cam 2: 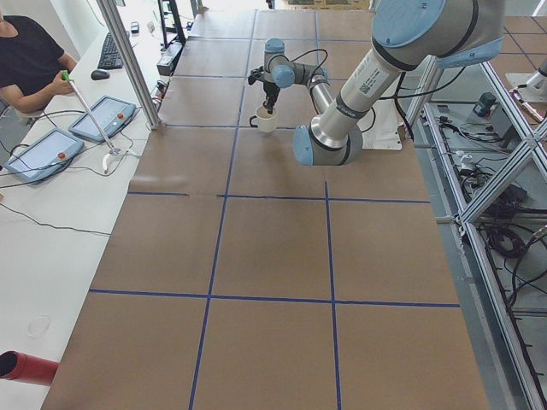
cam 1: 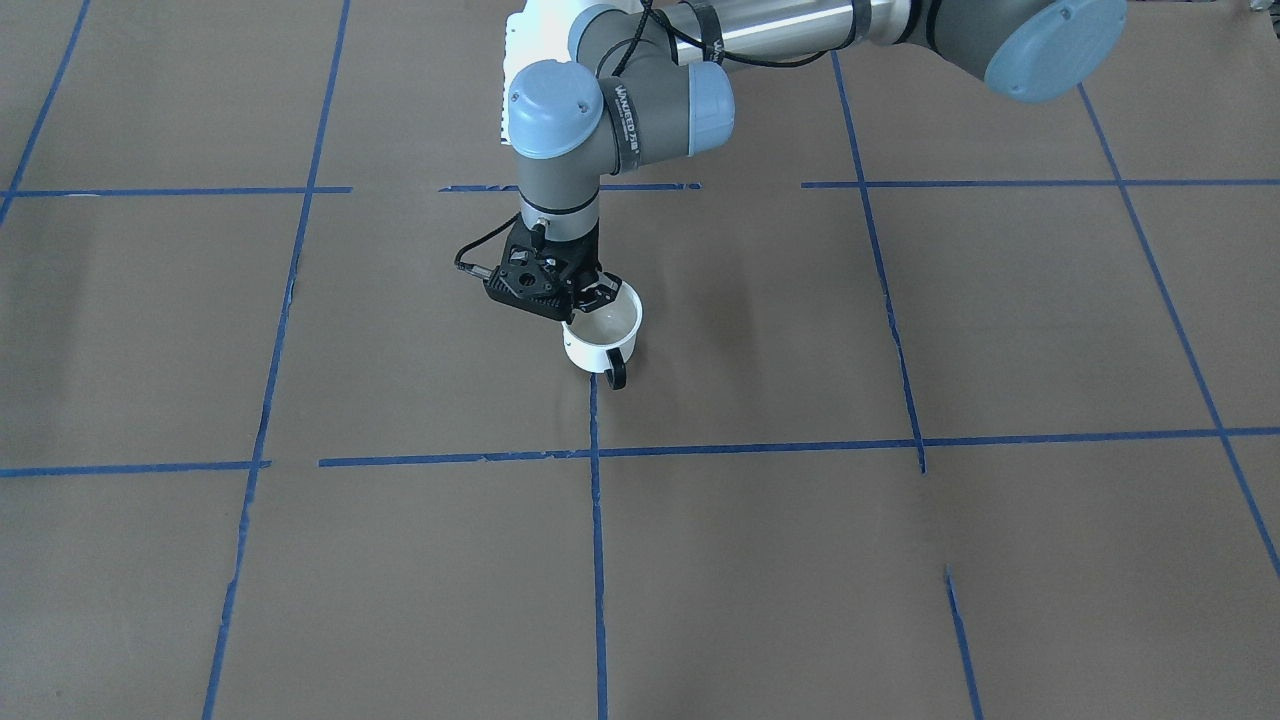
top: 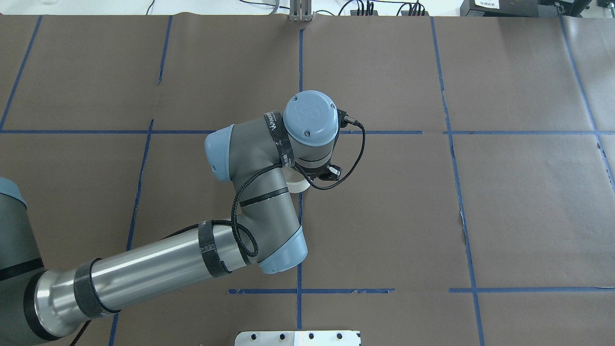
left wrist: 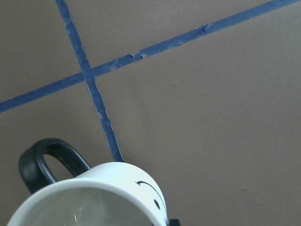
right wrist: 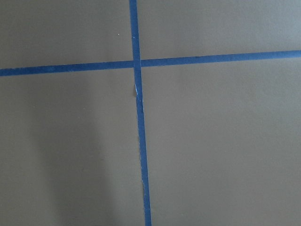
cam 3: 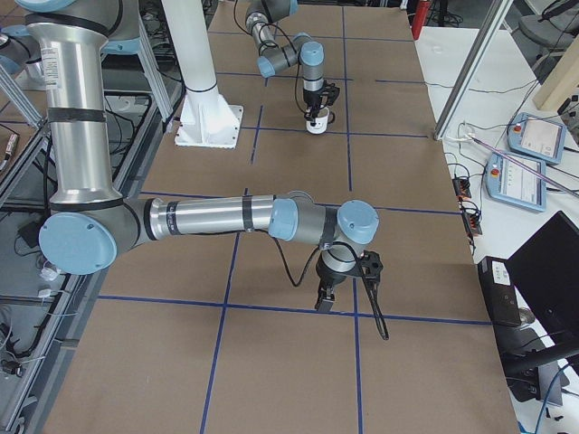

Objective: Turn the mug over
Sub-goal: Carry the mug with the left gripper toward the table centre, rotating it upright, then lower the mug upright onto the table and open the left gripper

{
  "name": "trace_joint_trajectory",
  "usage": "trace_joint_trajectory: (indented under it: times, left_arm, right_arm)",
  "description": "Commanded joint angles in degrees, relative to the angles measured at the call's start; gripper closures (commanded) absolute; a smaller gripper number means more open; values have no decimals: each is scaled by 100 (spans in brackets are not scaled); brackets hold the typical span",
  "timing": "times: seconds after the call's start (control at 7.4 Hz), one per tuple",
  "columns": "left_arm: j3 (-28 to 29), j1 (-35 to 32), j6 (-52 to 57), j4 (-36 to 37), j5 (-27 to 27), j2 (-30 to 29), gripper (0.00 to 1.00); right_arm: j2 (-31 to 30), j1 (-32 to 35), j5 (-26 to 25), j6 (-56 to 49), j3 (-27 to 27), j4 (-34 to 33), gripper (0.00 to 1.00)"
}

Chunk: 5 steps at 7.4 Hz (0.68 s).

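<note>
The upright mug (cam 1: pixel 590 352) is clamped at its 11 o'clock rim by the left gripper (cam 1: pixel 598 296), with the handle (cam 1: pixel 616 372) at 6 o'clock. The right gripper (cam 3: pixel 324 303) is wide open.

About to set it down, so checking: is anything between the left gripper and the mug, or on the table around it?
Nothing visible. The left gripper is on the rim of the mug, seemingly pinching it, with the opening up. Around it the views show only the brown table and blue tape lines.
</note>
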Motion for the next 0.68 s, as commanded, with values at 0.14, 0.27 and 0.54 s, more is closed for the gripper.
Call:
trace_joint_trajectory:
  times: [0.14, 0.27, 0.54]
  left_arm:
    - [18, 224, -128, 0, 14, 1, 1]
    - [18, 244, -233, -8, 40, 10, 0]
    - [-60, 209, -234, 26, 32, -8, 0]
  right_arm:
    - [-2, 0, 0, 0, -1, 0, 0]
    - [-2, 0, 0, 0, 7, 0, 0]
    - [-2, 0, 0, 0, -1, 0, 0]
